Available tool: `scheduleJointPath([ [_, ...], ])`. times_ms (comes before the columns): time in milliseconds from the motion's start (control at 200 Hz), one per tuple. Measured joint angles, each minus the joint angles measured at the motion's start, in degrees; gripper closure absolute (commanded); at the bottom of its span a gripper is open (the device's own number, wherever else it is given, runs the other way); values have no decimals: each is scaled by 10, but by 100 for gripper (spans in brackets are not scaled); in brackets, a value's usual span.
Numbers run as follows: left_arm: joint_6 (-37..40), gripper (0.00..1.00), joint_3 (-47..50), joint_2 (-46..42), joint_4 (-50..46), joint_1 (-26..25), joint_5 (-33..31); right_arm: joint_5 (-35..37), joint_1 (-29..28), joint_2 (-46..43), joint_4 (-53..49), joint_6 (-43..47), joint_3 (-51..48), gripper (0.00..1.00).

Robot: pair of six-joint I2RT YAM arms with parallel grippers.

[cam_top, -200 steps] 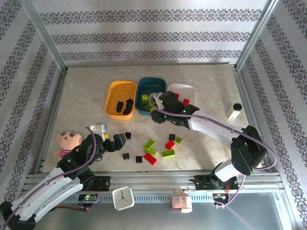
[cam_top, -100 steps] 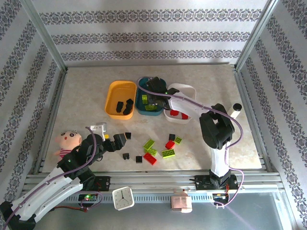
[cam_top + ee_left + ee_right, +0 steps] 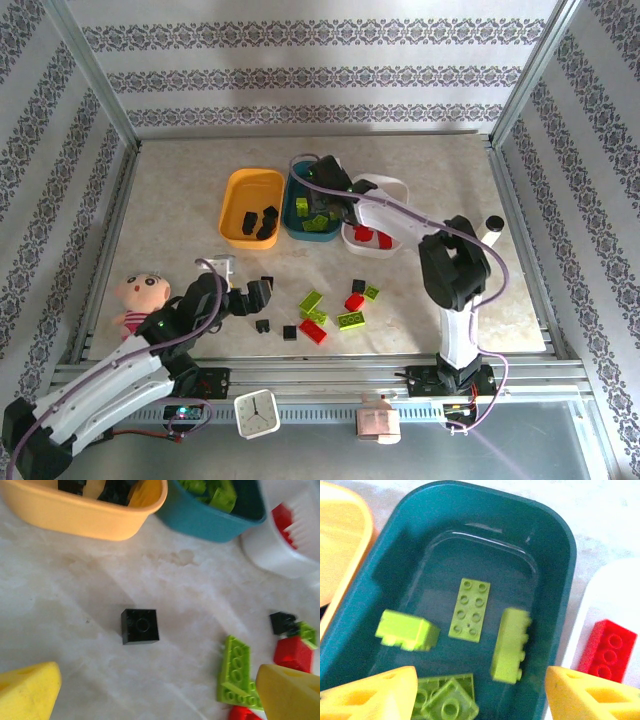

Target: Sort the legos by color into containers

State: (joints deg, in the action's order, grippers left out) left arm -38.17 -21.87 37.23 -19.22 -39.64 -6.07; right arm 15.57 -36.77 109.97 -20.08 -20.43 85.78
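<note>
Left gripper [image 3: 159,692]: jaws spread and empty, with a black lego [image 3: 140,626] on open table [image 3: 75,580] ahead between them (a lime plate [image 3: 235,672] and a red brick [image 3: 294,652] crowd the right jaw). Right gripper [image 3: 480,687], also spread, hangs within the teal tray [image 3: 555,545] rim above lime legos [image 3: 469,609].

You're looking at a dark teal tray [image 3: 560,545] of glossy plastic, its floor throwing bright reflections, with smooth, duller plastic lime bricks [image 3: 469,609] inside. Your right gripper [image 3: 480,672] has yellow pads [image 3: 590,695] that look matt and faintly grainy. The orange-yellow tray [image 3: 75,515] is smooth, softly shiny plastic; the white tray [image 3: 280,555] is translucent. The table [image 3: 200,595] is marble-patterned, smooth with a soft sheen, and the black brick [image 3: 140,626] is satin plastic
</note>
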Motion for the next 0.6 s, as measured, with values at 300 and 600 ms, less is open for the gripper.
scheduleJointPath([
  [300,66,21,-99,288,64,4,-2,-15,-38,-177,63,-13,-190,31],
  [600,91,39,-148,438,90,11,-15,-14,-39,-295,70,-29,-312,30],
])
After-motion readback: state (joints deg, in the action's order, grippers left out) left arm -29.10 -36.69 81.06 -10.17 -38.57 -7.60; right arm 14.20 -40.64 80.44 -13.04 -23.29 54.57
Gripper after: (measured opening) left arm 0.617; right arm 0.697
